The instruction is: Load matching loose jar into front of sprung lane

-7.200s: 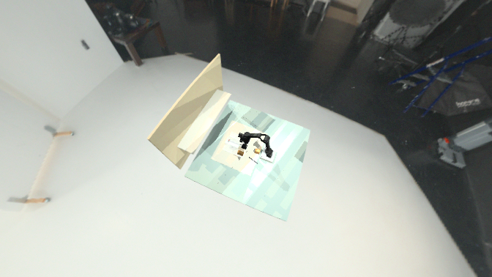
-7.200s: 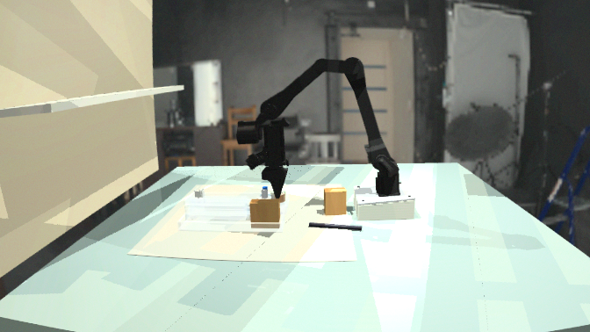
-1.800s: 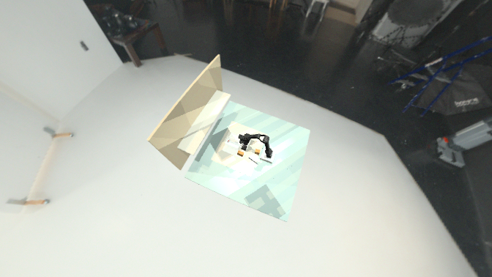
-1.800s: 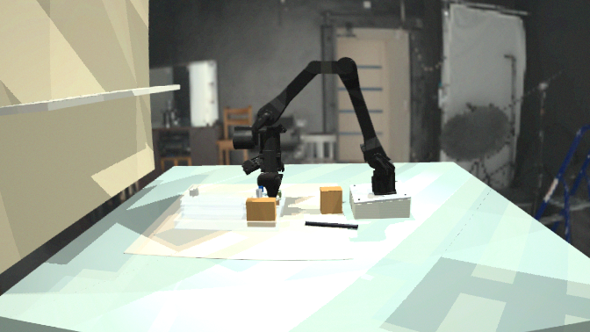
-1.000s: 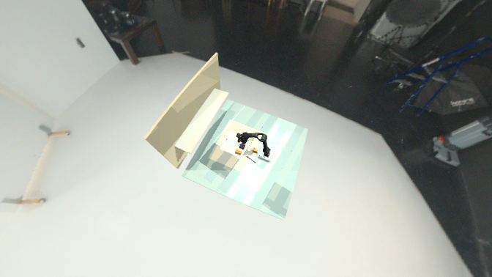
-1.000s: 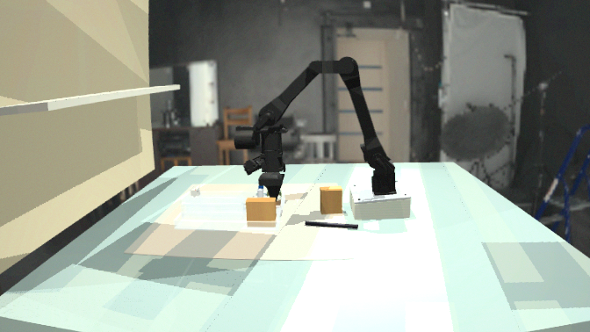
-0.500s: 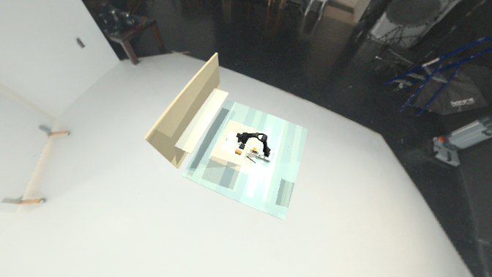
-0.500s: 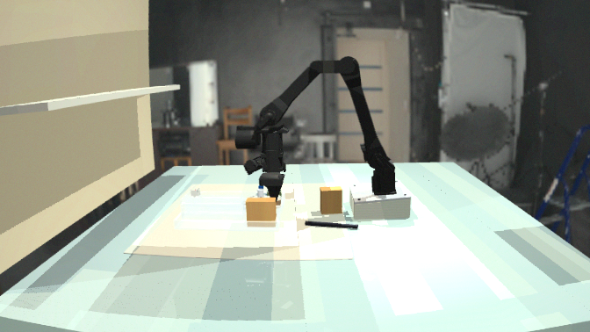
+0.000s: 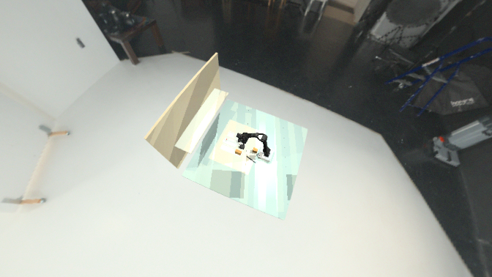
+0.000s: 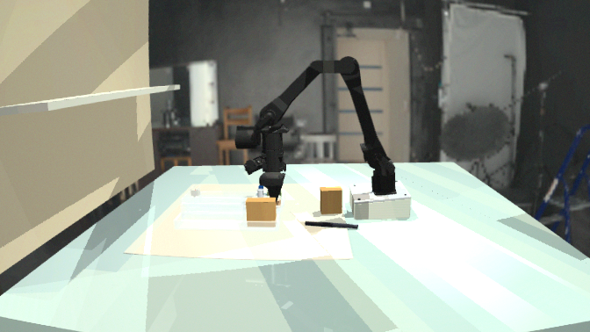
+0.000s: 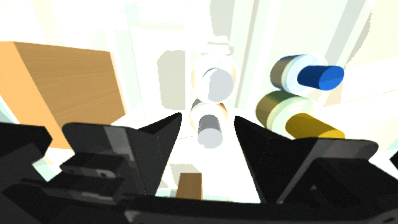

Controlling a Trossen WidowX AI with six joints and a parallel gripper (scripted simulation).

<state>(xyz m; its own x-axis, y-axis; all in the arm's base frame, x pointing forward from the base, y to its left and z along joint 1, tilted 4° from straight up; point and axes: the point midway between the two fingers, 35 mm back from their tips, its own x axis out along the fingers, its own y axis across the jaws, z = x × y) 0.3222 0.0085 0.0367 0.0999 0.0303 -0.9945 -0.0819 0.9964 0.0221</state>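
A grey-capped jar (image 11: 210, 137) stands upright in the front of the lane in the wrist view. A second grey-capped jar (image 11: 219, 85) stands directly behind it in the row, against or very near a white piece (image 11: 218, 48) that looks like the pusher. My gripper (image 9: 241, 146) (image 10: 276, 200) (image 11: 207, 117) points down, open around the front jar, with a gap on each side. The clear lane fixture (image 10: 211, 210) lies under and left of the gripper in the exterior view. The low front stop is too washed out to make out.
A blue-capped jar (image 11: 322, 77) and a yellow-capped jar (image 11: 315, 128) stand to the right of the lane. A wooden block (image 9: 238, 152) (image 10: 261, 211) (image 11: 75, 90) is at left; another block (image 9: 255, 149) (image 10: 331, 200) and a black rod (image 10: 331, 225) are nearer the arm base.
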